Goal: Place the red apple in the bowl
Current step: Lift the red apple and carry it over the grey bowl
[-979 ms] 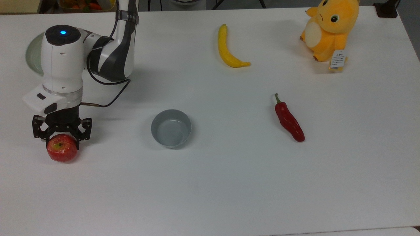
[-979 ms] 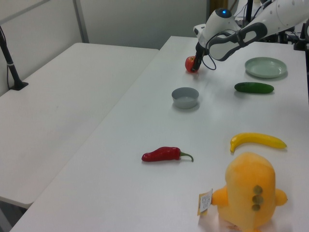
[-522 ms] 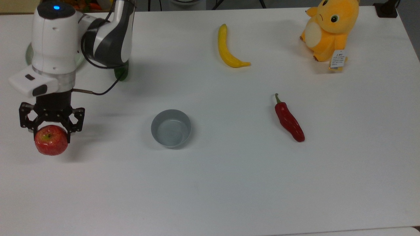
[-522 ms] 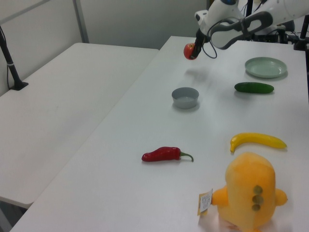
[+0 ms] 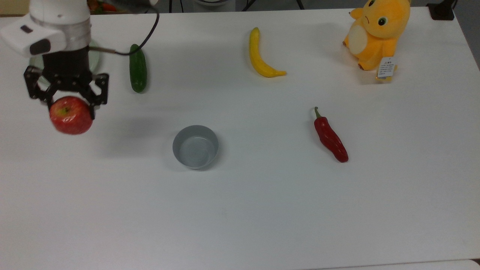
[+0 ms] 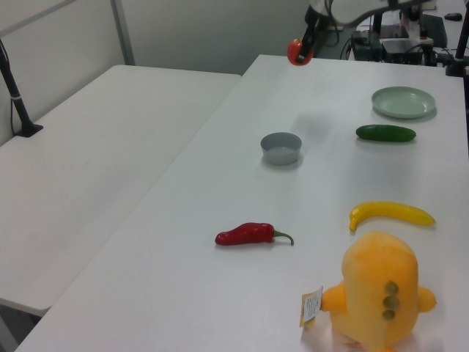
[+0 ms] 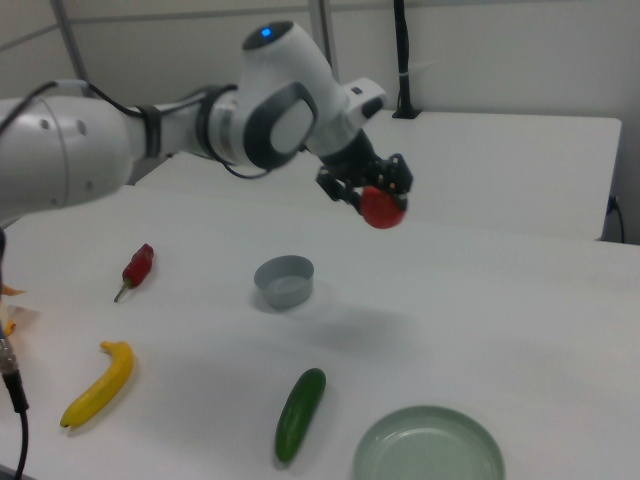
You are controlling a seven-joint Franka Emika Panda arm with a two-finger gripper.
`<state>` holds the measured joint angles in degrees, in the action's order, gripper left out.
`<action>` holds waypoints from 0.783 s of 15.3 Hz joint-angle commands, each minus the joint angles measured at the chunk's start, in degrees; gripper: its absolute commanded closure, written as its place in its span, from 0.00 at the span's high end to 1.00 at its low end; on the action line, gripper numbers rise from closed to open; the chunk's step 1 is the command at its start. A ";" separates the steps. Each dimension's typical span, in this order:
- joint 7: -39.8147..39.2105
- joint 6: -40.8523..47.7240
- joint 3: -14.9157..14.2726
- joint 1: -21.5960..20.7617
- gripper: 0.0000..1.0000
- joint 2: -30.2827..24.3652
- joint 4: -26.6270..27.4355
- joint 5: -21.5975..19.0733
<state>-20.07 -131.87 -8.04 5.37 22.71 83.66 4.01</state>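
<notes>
The apple (image 5: 71,114) is clamped in the gripper (image 5: 66,98) at the top view's upper left, held clear of the table (image 5: 262,210); seemingly for carrying to the bowl (image 5: 195,146), centre-left.

A white table (image 5: 262,210) carries everything. Near its middle stands the bowl (image 5: 195,146), grey and upright. In the top view, a red chili pepper (image 5: 330,137) lies to the bowl's right, a yellow banana (image 5: 260,54) lies beyond it, and an orange plush toy (image 5: 377,34) sits near the far right corner. A green cucumber (image 5: 137,68) lies toward the top view's far left, beside what appears to be a light-green plate (image 7: 428,448).
</notes>
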 commanded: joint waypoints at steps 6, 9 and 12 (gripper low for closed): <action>6.70 18.93 -0.14 -9.76 0.46 -12.86 8.09 -0.06; 12.67 18.49 0.39 -12.48 0.47 -12.61 9.50 -0.06; 15.32 17.88 1.35 -13.72 0.47 -10.42 9.42 -0.06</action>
<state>-7.85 -113.07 -7.28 -7.21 11.71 91.27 3.98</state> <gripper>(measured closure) 0.242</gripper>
